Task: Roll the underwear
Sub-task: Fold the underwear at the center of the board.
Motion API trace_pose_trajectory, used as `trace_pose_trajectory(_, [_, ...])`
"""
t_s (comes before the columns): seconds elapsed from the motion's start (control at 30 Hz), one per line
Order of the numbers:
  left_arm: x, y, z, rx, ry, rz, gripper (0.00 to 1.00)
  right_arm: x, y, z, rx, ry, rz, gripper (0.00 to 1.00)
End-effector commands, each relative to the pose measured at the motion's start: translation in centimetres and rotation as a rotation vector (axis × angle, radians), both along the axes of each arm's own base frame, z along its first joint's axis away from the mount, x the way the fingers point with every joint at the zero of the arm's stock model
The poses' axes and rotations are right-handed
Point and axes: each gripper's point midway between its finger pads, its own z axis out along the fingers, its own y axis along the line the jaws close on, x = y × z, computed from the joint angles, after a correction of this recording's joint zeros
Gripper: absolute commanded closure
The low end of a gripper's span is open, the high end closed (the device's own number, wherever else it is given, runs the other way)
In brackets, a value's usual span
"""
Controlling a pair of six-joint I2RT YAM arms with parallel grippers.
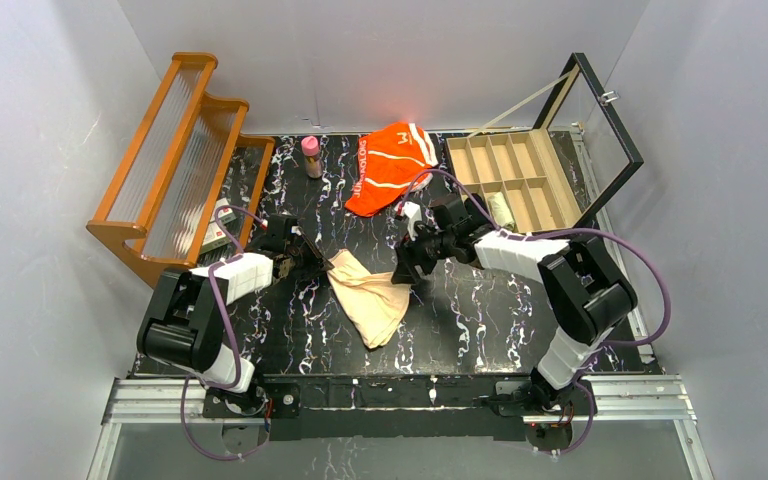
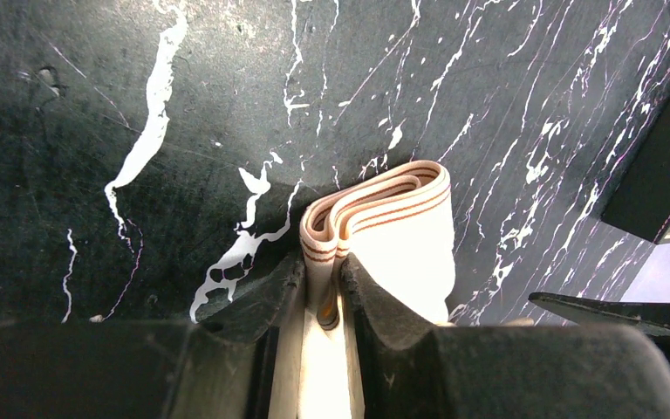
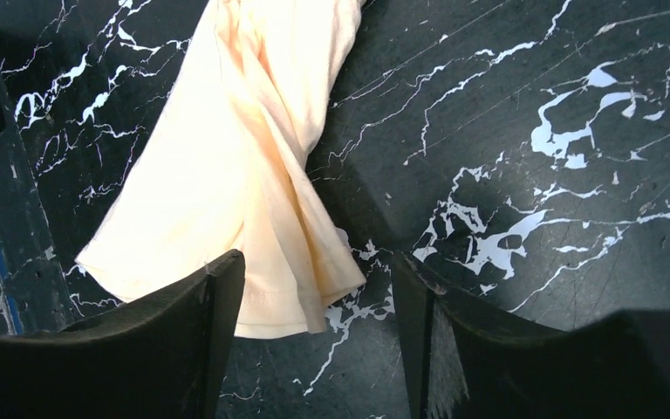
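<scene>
The pale beige underwear (image 1: 368, 297) lies crumpled on the black marbled table (image 1: 480, 310), between my two grippers. My left gripper (image 1: 312, 258) is shut on its folded waistband (image 2: 375, 218), a beige band with thin orange-brown stripes pinched between the black pads (image 2: 375, 301). My right gripper (image 1: 407, 268) stands open at the cloth's right edge; in its wrist view a corner of the beige cloth (image 3: 253, 175) lies between the spread fingers (image 3: 218, 305), touching neither. The orange cloth (image 1: 390, 165) with white stripes lies flat at the back of the table, apart from both grippers.
A wooden rack (image 1: 175, 165) leans at the back left. A small pink-capped bottle (image 1: 311, 156) stands beside it. An open wooden compartment box (image 1: 510, 180) with a glass lid sits at the back right. White walls enclose the table.
</scene>
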Motion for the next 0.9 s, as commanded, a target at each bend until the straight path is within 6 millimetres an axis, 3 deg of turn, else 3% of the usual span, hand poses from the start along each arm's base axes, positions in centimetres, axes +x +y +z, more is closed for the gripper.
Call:
trace_pose_trajectory(0.0, [-1.3,0.5,-1.2,0.035,0.066,-0.018,0.83,1.0,1.0,1.6,0.063,-0.075,0.093,0.33])
trace_pose_trajectory(0.2, [-1.2,0.4,-1.2,0.033,0.067,-0.02,0.83,-0.3,0.9,0.9,0.069,-0.042,0.14,0.39])
trace_pose_trajectory(0.47, [-1.1,0.4,-1.3,0.033,0.07,-0.018,0.84,-0.1,0.7,-0.1,0.047,-0.048,0.147,0.42])
trace_pose_trajectory(0.7, [-1.1,0.4,-1.3,0.031,0.071,-0.018,0.84,0.4,0.4,-0.2,0.024,-0.074,0.129,0.6])
trace_pose_trajectory(0.77, [-1.2,0.4,-1.3,0.033,0.073,-0.018,0.85,0.5,0.3,-0.4,0.013,-0.076,0.123,0.69])
trace_pose_trajectory(0.87, [-1.2,0.4,-1.4,0.031,0.075,-0.018,0.85,0.6,0.2,-0.5,0.007,-0.078,0.114,0.72])
